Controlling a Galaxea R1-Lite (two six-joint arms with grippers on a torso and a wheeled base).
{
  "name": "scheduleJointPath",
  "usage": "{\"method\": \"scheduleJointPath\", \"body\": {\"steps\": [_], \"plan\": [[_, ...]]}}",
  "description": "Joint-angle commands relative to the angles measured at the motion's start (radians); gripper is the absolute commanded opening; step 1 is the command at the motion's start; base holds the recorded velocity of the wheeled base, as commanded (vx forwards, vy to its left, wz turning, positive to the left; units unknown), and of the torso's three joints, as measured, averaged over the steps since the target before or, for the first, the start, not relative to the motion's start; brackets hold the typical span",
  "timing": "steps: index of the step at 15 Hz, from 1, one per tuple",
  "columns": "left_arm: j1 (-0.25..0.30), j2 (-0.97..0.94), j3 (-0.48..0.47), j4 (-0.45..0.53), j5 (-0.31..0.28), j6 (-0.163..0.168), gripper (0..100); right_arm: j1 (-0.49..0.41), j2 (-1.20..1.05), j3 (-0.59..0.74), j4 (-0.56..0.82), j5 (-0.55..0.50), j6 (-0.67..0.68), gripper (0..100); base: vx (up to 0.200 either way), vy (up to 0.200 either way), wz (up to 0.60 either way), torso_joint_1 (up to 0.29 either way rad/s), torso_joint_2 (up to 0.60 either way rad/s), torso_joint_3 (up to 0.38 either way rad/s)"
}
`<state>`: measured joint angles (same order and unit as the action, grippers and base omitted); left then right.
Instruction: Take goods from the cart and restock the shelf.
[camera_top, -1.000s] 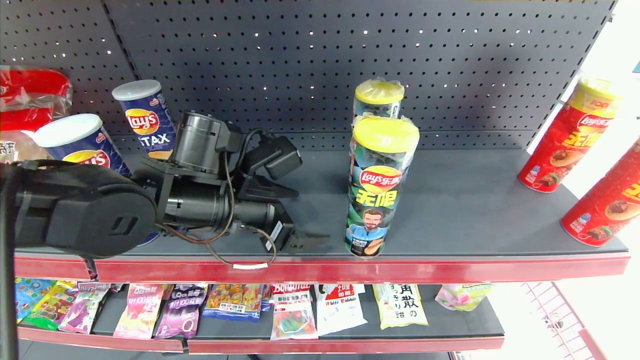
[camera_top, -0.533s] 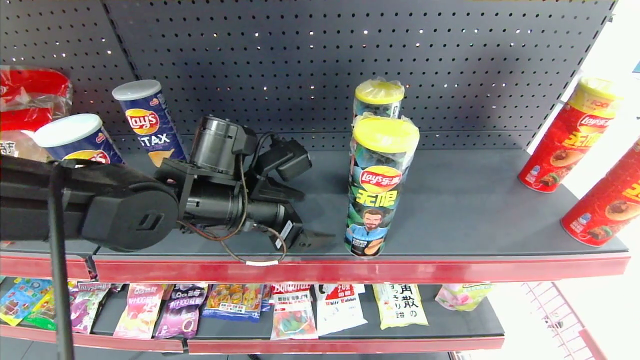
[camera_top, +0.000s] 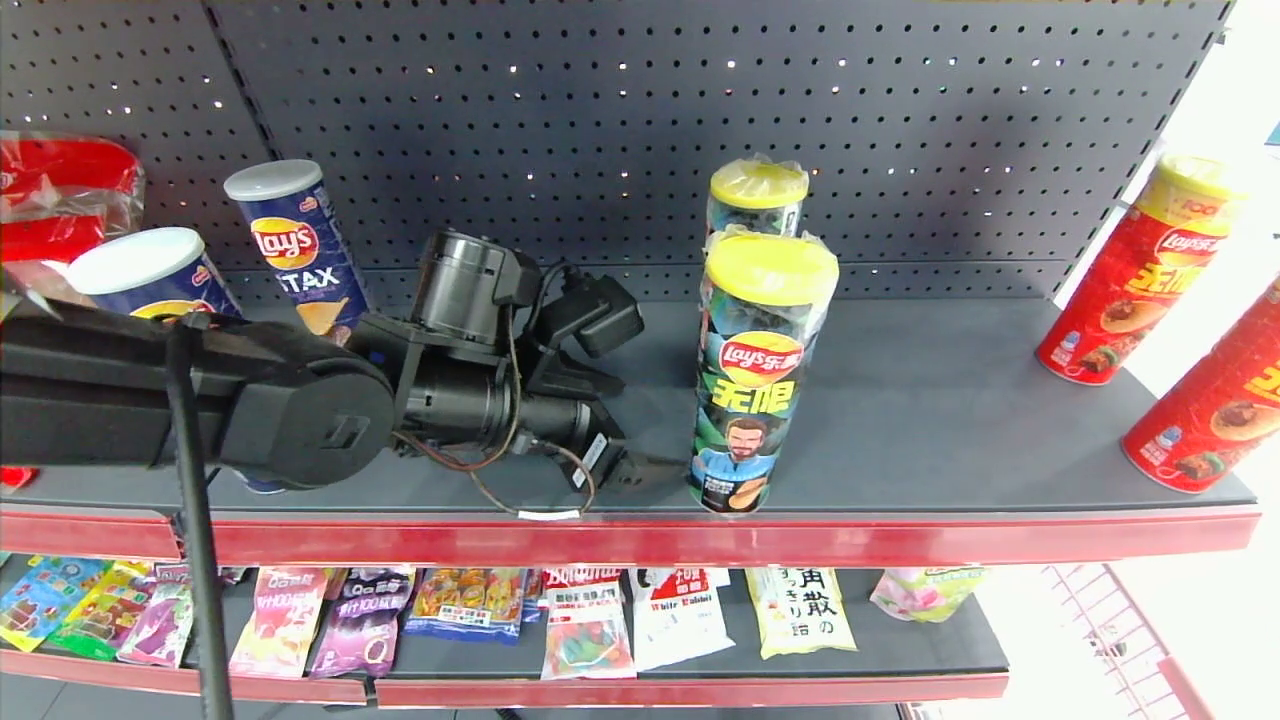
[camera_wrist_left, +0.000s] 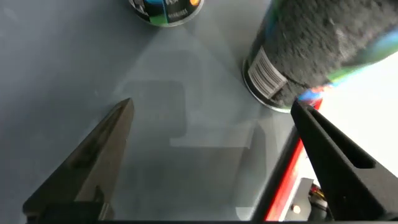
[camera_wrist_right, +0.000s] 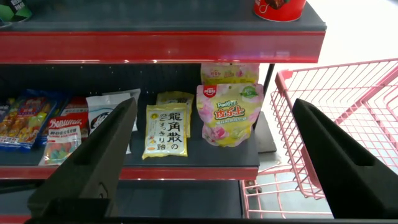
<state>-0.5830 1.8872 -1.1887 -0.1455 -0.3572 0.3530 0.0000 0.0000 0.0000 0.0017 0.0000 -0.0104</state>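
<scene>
Beside the yellow-lidded can (camera_top: 760, 380), left hand (camera_wrist_left: 211, 104) gapes; right hand (camera_wrist_right: 211, 102) faces lower shelf.

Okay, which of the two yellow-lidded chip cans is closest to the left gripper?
The front yellow-lidded can, standing at the shelf edge right beside the left gripper; the other can stands behind it, nearer the pegboard.

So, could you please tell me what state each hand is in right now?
Left hand: open, holding nothing.
Right hand: open, holding nothing.
</scene>
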Motion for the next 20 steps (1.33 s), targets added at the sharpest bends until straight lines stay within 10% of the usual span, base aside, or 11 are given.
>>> {"method": "scheduleJointPath", "body": {"steps": [1,13,17,20], "plan": [[-0.001,0.015,-0.015,0.000,0.000,0.001,100,0.000,0.000,0.000,0.000,0.000,0.000,100,0.000,0.000,0.00,0.000,0.00,0.000],[0.005,-0.017,-0.005,0.001,0.000,-0.003,100,0.000,0.000,0.000,0.000,0.000,0.000,100,0.000,0.000,0.00,0.000,0.00,0.000],[0.078,-0.296,0.213,0.006,0.001,-0.032,100,0.000,0.000,0.000,0.000,0.002,0.003,100,0.000,0.000,0.00,0.000,0.00,0.000],[0.118,-0.841,0.498,0.149,0.092,-0.161,100,0.000,0.000,0.000,0.000,0.006,0.001,100,0.000,0.000,0.00,0.000,0.00,0.000]]}}
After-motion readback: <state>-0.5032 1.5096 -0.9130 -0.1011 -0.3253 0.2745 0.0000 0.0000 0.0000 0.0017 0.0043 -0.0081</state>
